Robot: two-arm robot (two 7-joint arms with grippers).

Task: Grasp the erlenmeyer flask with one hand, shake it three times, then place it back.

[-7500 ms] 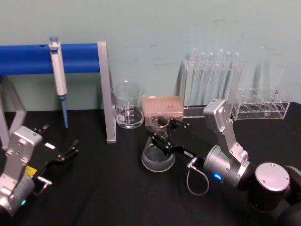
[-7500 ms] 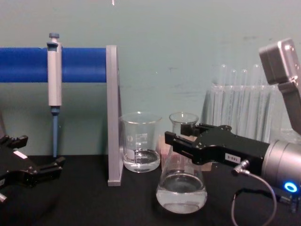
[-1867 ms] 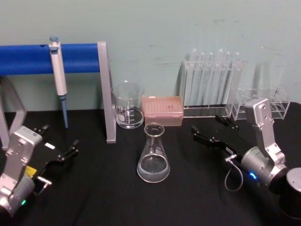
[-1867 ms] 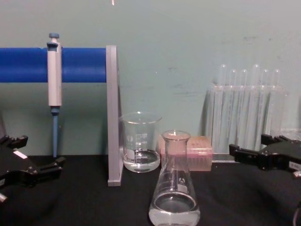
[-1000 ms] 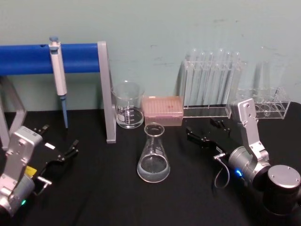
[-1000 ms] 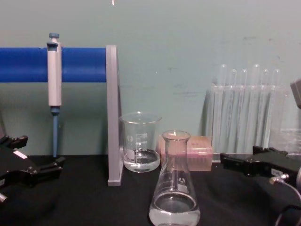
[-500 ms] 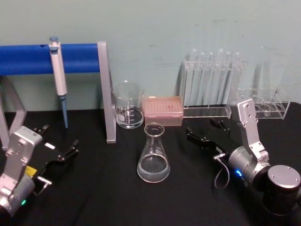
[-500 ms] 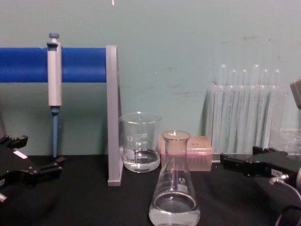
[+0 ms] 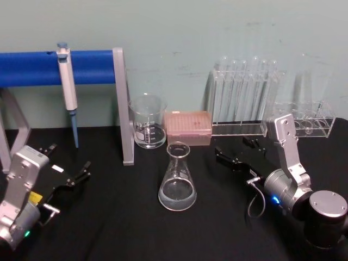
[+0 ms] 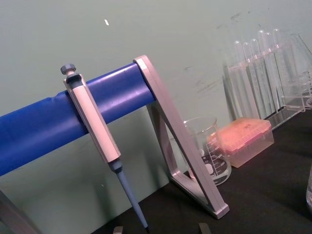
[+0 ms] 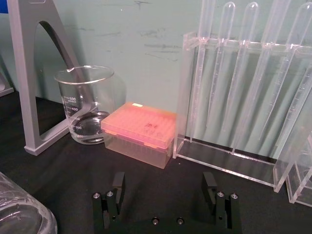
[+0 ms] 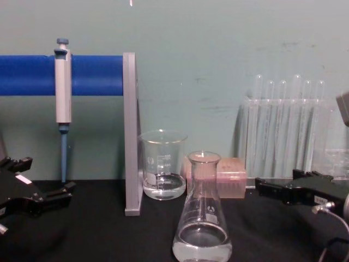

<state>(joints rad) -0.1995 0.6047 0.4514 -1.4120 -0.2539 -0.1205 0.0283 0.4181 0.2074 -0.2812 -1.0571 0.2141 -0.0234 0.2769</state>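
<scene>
Near the front of the black desk [image 9: 109, 217] stands the erlenmeyer flask [image 9: 177, 178], upright on its wide base with a little clear liquid in it, touching nothing. The right end effector [image 9: 238, 150] lies low just to the right of it, well clear of the glass, its two jaws spread apart and empty, as the right wrist view shows with bare desk between the fingertips [image 11: 117, 181]. The left end effector [image 9: 68, 165] rests at the near left, released and idle, far from the flask. To judge by how things lie, the flask is set down and the main risk is a stray sweep of the right arm: the jaws point toward the neck, and a forward or leftward move at this height could knock the tall, narrow neck and tip the flask, spilling liquid. A swing backward or to the right could strike the test tube rack [image 9: 242, 100] or the smaller rack [image 9: 302, 124] close behind it. Farther back stand the beaker [image 9: 147, 122] and the pink tip box [image 9: 188, 126], side by side. On the far left a pipette [image 9: 67, 87] hangs from a blue bar [image 9: 32, 68] on grey supports, before a pale green wall [image 9: 190, 32]
</scene>
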